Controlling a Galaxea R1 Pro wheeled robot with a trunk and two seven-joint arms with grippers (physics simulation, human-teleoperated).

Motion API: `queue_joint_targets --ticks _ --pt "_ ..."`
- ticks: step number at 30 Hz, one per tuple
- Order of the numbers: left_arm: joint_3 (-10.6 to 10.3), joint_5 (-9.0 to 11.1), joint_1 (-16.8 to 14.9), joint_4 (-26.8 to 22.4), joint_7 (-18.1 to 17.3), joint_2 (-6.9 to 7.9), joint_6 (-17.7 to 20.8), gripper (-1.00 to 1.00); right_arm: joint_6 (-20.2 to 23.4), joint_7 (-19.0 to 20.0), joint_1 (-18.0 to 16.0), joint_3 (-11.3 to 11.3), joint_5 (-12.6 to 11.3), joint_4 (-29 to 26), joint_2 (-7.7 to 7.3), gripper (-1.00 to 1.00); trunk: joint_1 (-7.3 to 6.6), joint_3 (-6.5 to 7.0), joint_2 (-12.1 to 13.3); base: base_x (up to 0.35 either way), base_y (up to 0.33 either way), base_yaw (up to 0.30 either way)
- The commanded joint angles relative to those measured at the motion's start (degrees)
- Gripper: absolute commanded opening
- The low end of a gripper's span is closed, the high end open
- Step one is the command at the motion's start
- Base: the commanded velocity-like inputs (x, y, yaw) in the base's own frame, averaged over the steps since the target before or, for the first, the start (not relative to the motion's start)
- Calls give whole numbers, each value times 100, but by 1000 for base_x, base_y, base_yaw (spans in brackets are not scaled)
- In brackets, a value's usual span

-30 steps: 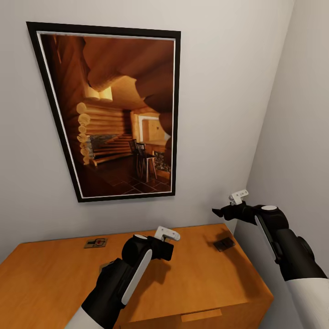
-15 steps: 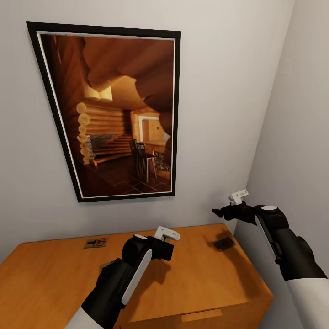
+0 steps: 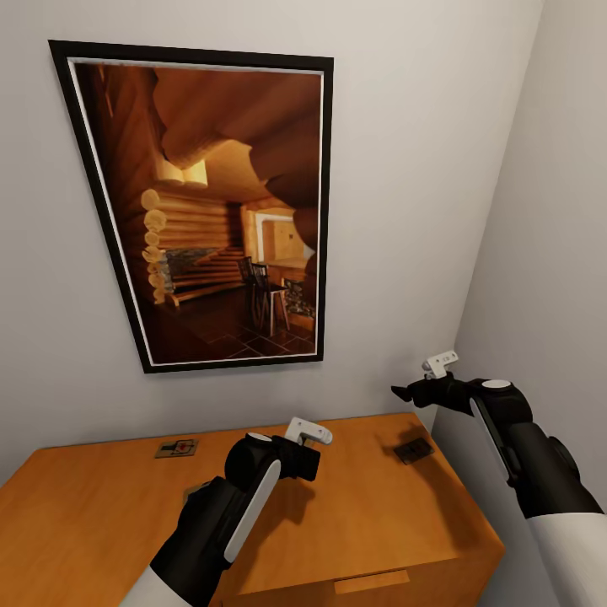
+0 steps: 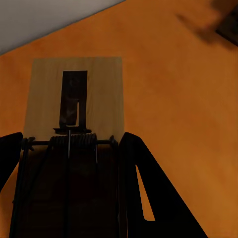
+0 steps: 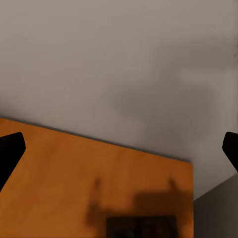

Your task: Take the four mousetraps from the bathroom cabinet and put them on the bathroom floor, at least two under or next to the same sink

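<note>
On cabinet [image 3: 371,514]: three mousetraps [image 3: 176,448].

Head and wrists over cabinet [image 3: 405,514]

cabinet [image 3: 362,514]: orange-brown wood, flat top, one slim drawer handle visible on its front edge. stands against the grey wall, its right end in the room corner

mousetrap [image 3: 176,448]: tan board, red spot, dark wire, lying flat at the back left of the cabinet top, near the wall

second mousetrap [image 3: 413,451]: dark, in shadow, flat at the back right of the top

third mousetrap [image 4: 74,106]: tan board, dark wire spring, held in the left gripper above the top, seen in the left wrist view
</note>
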Motion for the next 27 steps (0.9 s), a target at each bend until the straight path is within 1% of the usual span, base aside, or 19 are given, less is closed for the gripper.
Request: queue_joint_targets --ticks 1,27 --pt "-3 25 -4 -1 25 0 23 -100 12 44 -4 5 61 1 -3 100 3 -6 -8 0 0 0" --pt "-3 25 -4 -2 25 0 23 -100 12 42 -4 5 61 11 -3 100 3 -6 -8 0 0 0"
